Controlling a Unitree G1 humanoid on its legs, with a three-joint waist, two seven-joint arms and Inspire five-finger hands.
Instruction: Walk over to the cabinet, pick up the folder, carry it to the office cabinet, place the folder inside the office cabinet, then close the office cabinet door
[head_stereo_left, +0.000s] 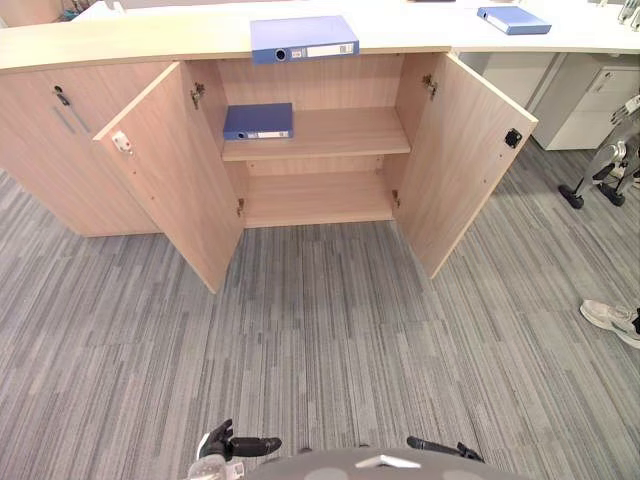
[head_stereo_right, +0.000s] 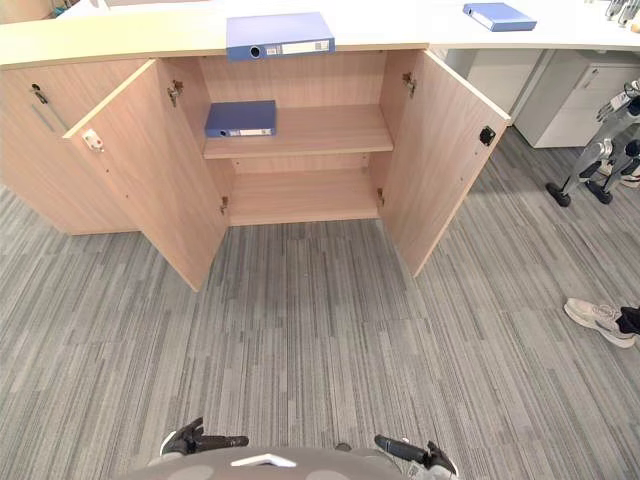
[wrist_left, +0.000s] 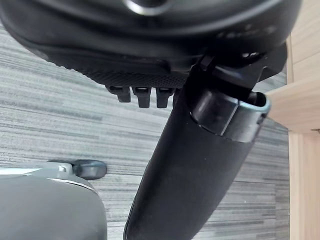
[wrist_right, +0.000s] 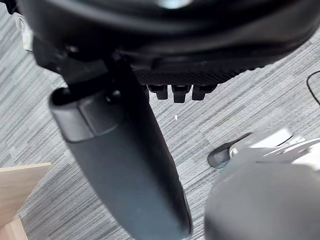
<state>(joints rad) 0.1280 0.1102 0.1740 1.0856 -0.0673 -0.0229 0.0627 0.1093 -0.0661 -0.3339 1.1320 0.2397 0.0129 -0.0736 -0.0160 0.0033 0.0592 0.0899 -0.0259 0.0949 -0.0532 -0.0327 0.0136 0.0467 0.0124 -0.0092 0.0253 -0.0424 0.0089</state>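
Open cabinet doors (head_stereo_left: 180, 170), shoe (head_stereo_left: 608, 318) at right.

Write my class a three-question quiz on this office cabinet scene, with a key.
1. True or false: the cabinet has its left door and right door both open.
2. Where does the inner folder lie? A) upper shelf, left side; B) bottom shelf; C) carpet.
3. Fill in: the second blue folder lies on the cabinet's ___.
Key: 1 true; 2 A; 3 top.
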